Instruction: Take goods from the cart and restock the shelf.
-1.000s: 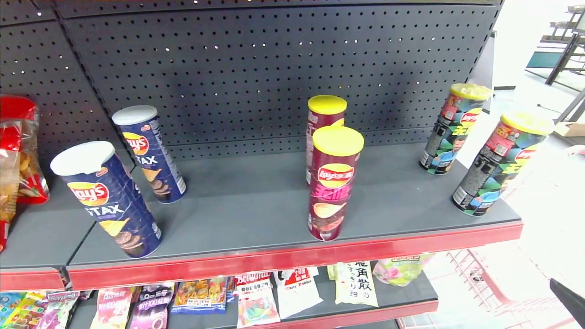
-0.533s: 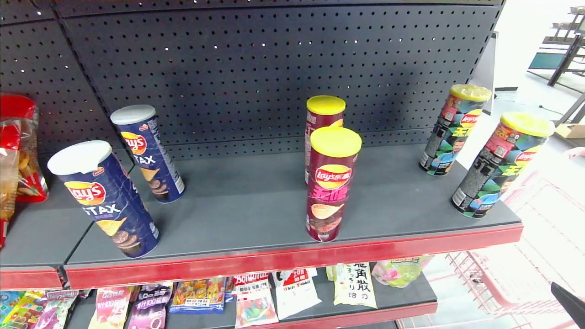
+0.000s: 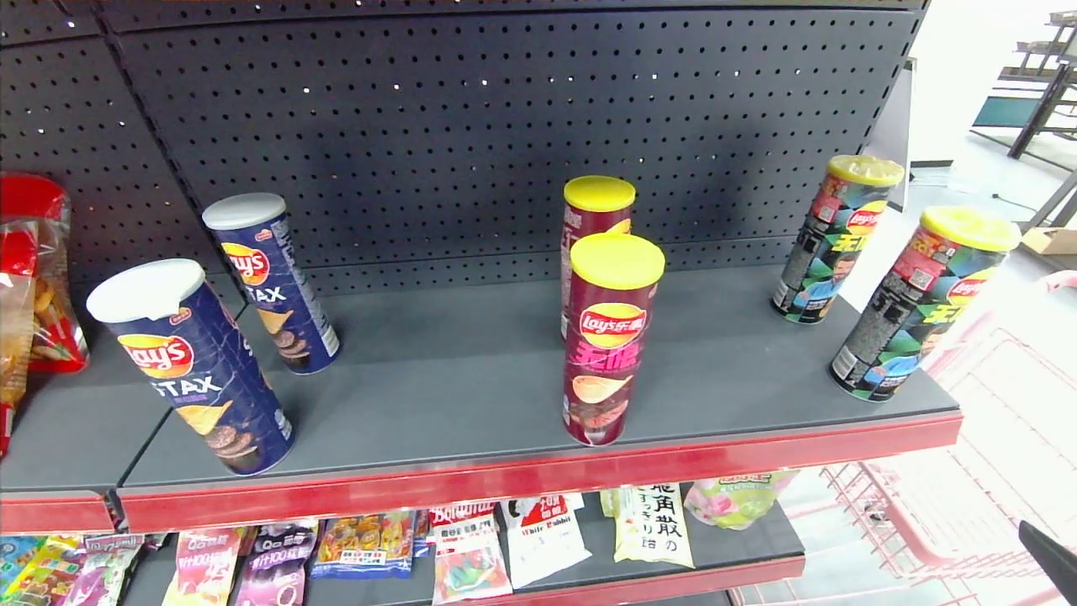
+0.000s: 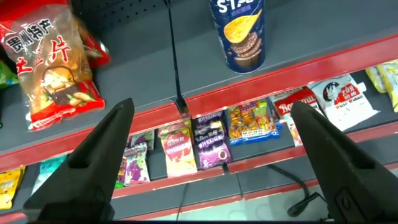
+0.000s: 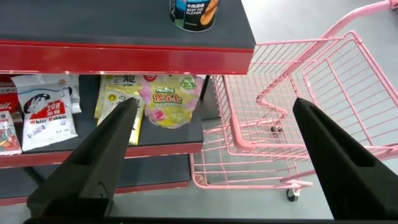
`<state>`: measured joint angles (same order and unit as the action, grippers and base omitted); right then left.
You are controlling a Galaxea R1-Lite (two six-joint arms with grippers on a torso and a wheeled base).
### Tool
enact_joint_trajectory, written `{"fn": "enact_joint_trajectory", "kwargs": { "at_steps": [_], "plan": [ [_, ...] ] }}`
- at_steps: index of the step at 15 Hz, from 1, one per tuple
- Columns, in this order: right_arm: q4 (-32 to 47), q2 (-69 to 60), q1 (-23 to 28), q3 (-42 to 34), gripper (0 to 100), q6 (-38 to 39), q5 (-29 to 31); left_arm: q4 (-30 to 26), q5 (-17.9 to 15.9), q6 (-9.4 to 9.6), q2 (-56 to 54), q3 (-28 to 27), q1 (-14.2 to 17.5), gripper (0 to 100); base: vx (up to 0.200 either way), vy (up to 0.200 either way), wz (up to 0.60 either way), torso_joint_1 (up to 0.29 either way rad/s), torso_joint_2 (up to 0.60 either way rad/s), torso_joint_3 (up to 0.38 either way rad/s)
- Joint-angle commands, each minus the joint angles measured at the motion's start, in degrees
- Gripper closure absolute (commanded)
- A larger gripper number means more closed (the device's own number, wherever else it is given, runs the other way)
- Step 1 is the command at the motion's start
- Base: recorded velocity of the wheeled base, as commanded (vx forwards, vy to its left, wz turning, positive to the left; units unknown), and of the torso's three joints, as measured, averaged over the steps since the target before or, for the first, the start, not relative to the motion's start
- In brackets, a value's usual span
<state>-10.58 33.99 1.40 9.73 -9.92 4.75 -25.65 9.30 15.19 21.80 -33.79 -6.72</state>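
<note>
Six chip cans stand upright on the grey shelf (image 3: pixel 471 396), in three pairs.

- Far left: a red snack bag (image 3: pixel 34 278) sits at the shelf's left end, apart from the cans.
- Left pair: the near blue can (image 3: pixel 193 366) stands by the shelf's red front edge. The far blue can (image 3: pixel 273 282) stands behind it and a little to the right, close to the pegboard back. Both have white lids.
- Centre pair: the near maroon can (image 3: pixel 610 337) stands at the front edge. The far maroon can (image 3: pixel 593 206) is directly behind it and partly hidden by it. Both have yellow lids.
- Right pair: the far patterned can (image 3: pixel 833 240) stands towards the back. The near patterned can (image 3: pixel 917 303) stands at the front right corner. Both have yellow lids.
- Below: a lower shelf (image 3: pixel 732 551) carries a row of flat snack packets (image 3: pixel 471 555).
- Right of the shelving: the pink wire cart (image 3: pixel 968 471) stands on the floor just beside the shelf's right end.

Left gripper (image 4: pixel 211 104): fingers spread wide with nothing between them, hanging in front of the red edge below the near blue can.

Right gripper (image 5: pixel 214 102): fingers likewise apart and holding nothing. It is low at the shelf's right end, with the lower shelf's packets on one side and the cart's basket on the other.
</note>
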Motion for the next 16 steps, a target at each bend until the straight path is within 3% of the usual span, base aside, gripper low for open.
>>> {"fn": "enact_joint_trajectory", "kwargs": {
  "at_steps": [1, 10, 16],
  "plan": [
    [0.0, -0.5, 0.0, -0.1, 0, -0.1, 0.0, 0.0, 0.0, 0.02, -0.1, 0.0, 0.0, 0, 0.000, 0.000, 0.60, 0.002, 0.00, -0.002],
    [0.0, -1.4, 0.0, -0.9, 0, -0.4, 0.1, 0.1, 0.1, 0.28, -0.8, 0.0, -0.1, 0, 0.000, 0.000, 0.07, 0.000, 0.00, 0.000],
    [0.0, -1.7, 0.0, -1.6, 0, -0.4, 0.0, 0.0, 0.2, 1.42, -1.4, 0.7, 0.0, 0, 0.000, 0.000, 0.00, 0.000, 0.00, 0.000]
  ]
}}
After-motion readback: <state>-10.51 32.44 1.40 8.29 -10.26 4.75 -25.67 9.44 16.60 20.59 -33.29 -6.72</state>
